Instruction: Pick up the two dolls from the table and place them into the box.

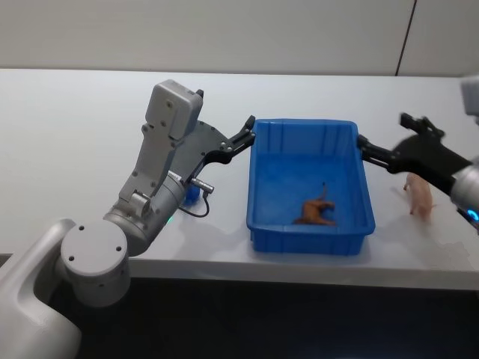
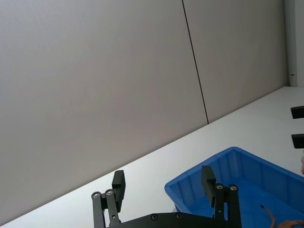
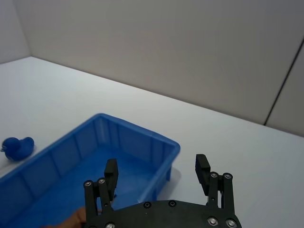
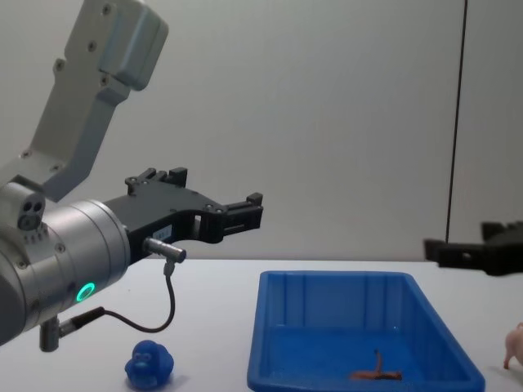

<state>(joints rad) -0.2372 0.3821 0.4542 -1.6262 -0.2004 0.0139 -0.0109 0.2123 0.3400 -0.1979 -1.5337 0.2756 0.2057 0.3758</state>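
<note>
The bright-blue doll (image 4: 147,365) sits on the white table (image 1: 75,112) left of the box (image 1: 310,241), partly hidden behind my left arm in the head view. In the right wrist view the blue doll (image 3: 16,148) lies beyond the box (image 3: 137,137). The pale-pink pig doll (image 1: 419,194) stands on the table right of the box, under my right forearm. My left gripper (image 1: 251,129) hangs open and empty above the box's left rim. My right gripper (image 1: 382,133) is open and empty above the right rim.
A small orange-brown toy (image 1: 314,213) lies on the box floor near the front wall. The table's front edge (image 1: 299,273) runs close below the box. A grey wall stands behind the table.
</note>
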